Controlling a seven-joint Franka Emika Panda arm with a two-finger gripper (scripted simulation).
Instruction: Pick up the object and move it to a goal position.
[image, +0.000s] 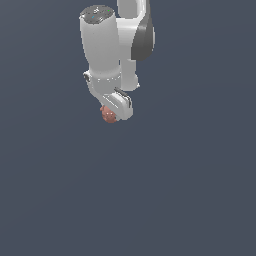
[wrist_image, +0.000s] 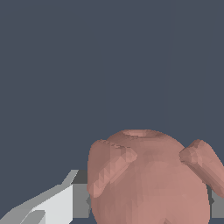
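Note:
The object (image: 107, 115) is a small reddish-pink lumpy blob that peeks out from under the white gripper (image: 115, 111) in the exterior view. In the wrist view the object (wrist_image: 148, 175) fills the space between the two fingers, with two stubby lumps sticking out of its sides. A grey finger pad (wrist_image: 81, 199) presses its one side, and the other finger (wrist_image: 217, 205) shows at the picture's edge on the opposite side. The gripper (wrist_image: 148, 203) is shut on the object. The goal position is out of view in both views.
The white and grey arm (image: 102, 45) rises over the gripper in the exterior view. A plain dark blue-grey surface (image: 175, 190) lies all around.

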